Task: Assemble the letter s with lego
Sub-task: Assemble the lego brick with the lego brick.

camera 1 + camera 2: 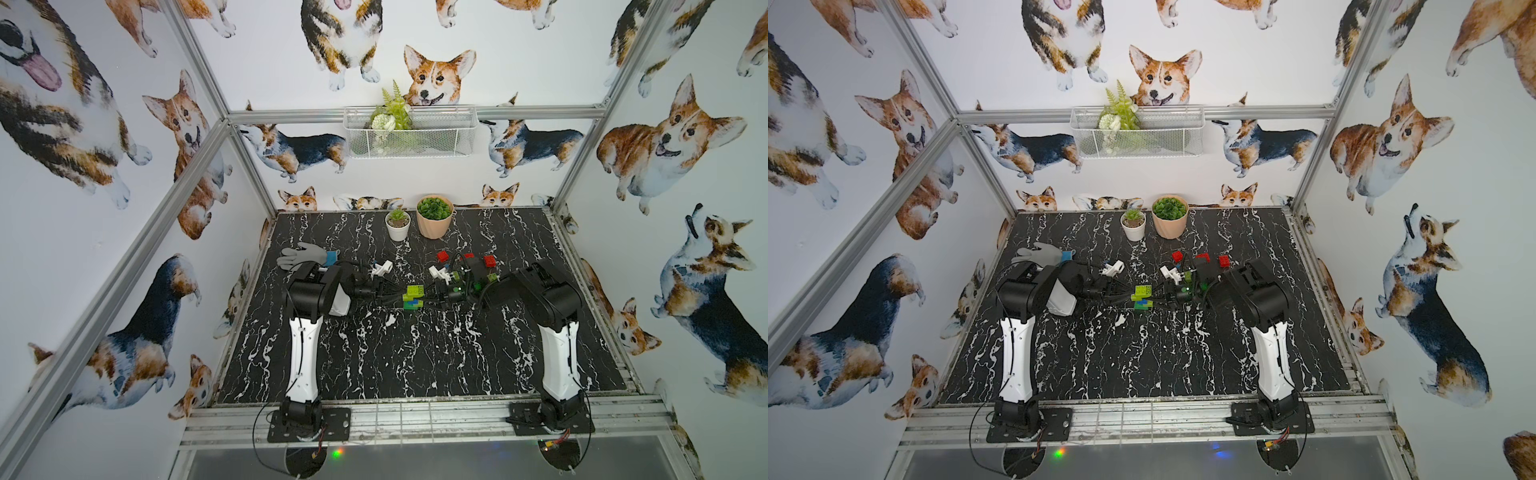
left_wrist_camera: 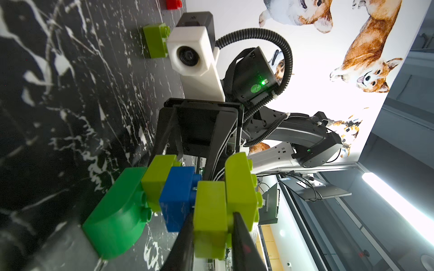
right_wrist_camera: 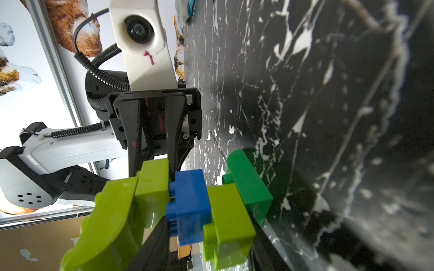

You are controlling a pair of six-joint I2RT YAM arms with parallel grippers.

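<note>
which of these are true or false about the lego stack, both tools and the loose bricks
1. The left tool is shut on a lime green brick. True.
2. The blue brick is the bottom of the lego stack. False: the dark green brick is the bottom; the blue one sits mid-stack.
3. The right tool hangs clear of the lego stack. False: it grips the stack around the blue brick.
4. Red bricks lie loose on the table. True.

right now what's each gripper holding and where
The lego stack: left gripper pinches one upper lime brick; right gripper clamps the blue brick and lower lime brick.
</note>
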